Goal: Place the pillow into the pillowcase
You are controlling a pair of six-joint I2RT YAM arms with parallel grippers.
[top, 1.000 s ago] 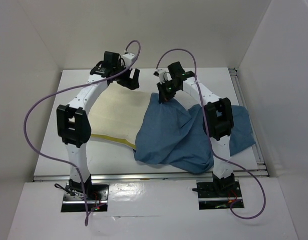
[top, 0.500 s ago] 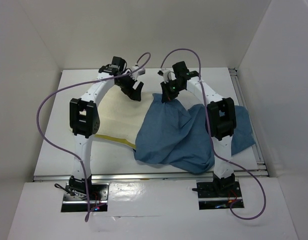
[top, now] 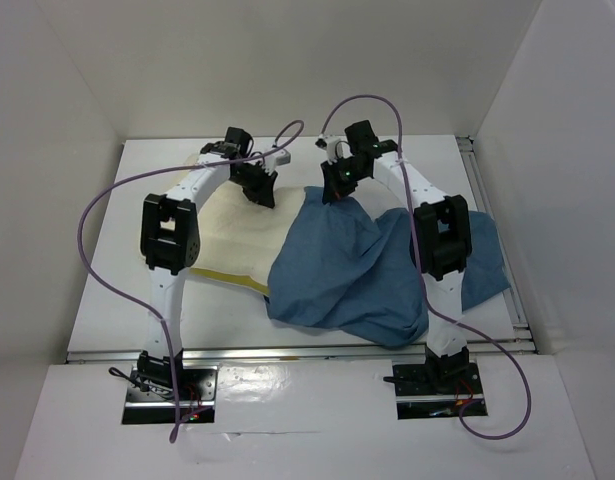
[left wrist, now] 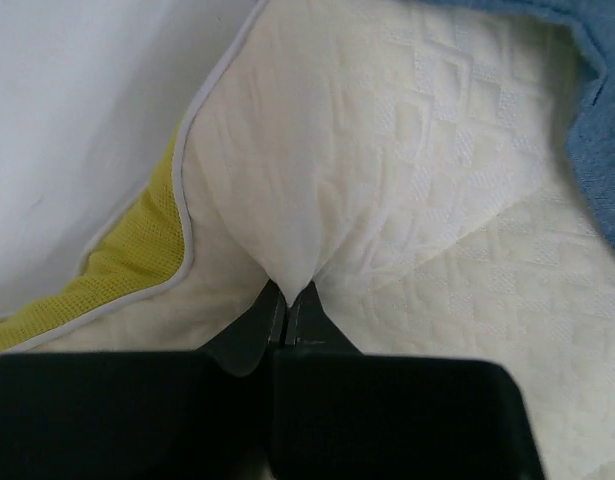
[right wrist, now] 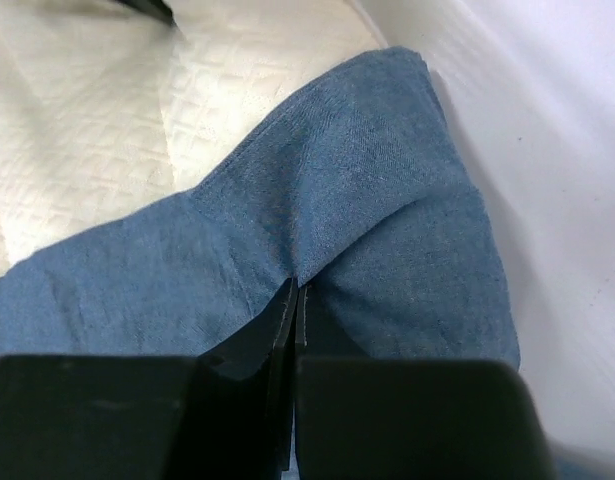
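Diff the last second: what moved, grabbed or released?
The left gripper came down onto the pillow near its far edge and closed, pinching a fold of it. The right gripper stays shut on the pillowcase; it has barely shifted.

The pillow (top: 232, 235) lies on the left half of the table (top: 447, 170), the pillowcase (top: 357, 270) on the right half. The pillowcase's left part overlaps the pillow's right end; whether it merely covers or encloses that end is unclear. The left gripper (top: 259, 189) sits at the pillow's far edge. The right gripper (top: 332, 191) is near it, at the pillowcase's far left corner.
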